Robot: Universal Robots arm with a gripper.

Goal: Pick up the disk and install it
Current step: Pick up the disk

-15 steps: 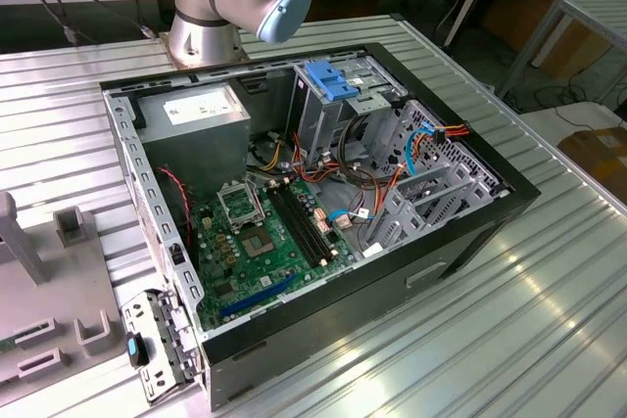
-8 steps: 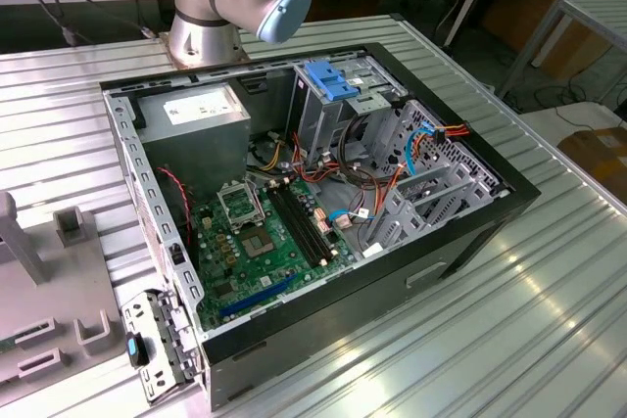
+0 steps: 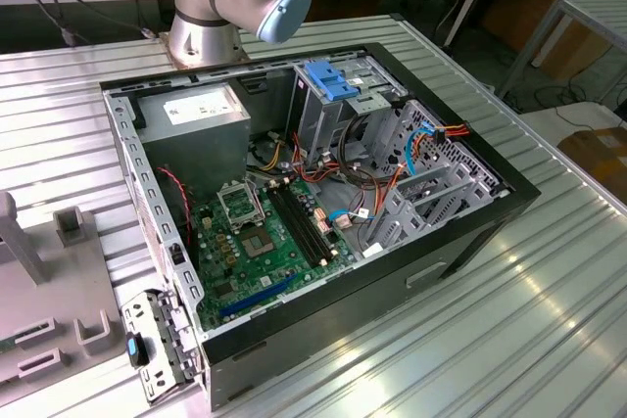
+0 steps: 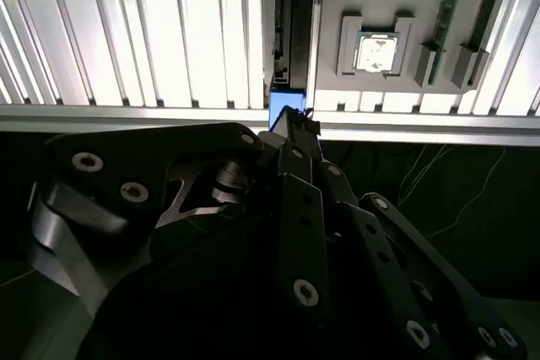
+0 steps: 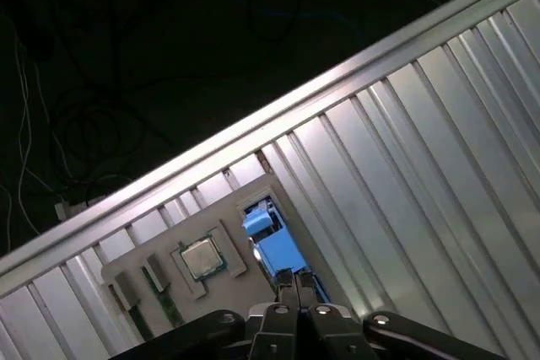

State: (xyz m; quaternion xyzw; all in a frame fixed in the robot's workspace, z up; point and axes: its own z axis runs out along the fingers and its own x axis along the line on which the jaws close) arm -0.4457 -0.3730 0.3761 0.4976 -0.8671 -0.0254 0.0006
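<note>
We note grey holder plate (image 3: 88, 286) at exterior view's left, on ribbed surface (image 3: 441, 340); open computer case (image 3: 323, 212) toward right, drive cage (image 3: 333, 110) inside. In second wrist view, disk (image 4: 291, 23) stands on edge in plate slot, we judge so narrow edge offers grip; processor chip (image 4: 375, 52), memory stick (image 4: 456, 6) beside. Hand (image 4: 291, 120) nearly closed, seemingly pinching disk's blue frame.
</note>
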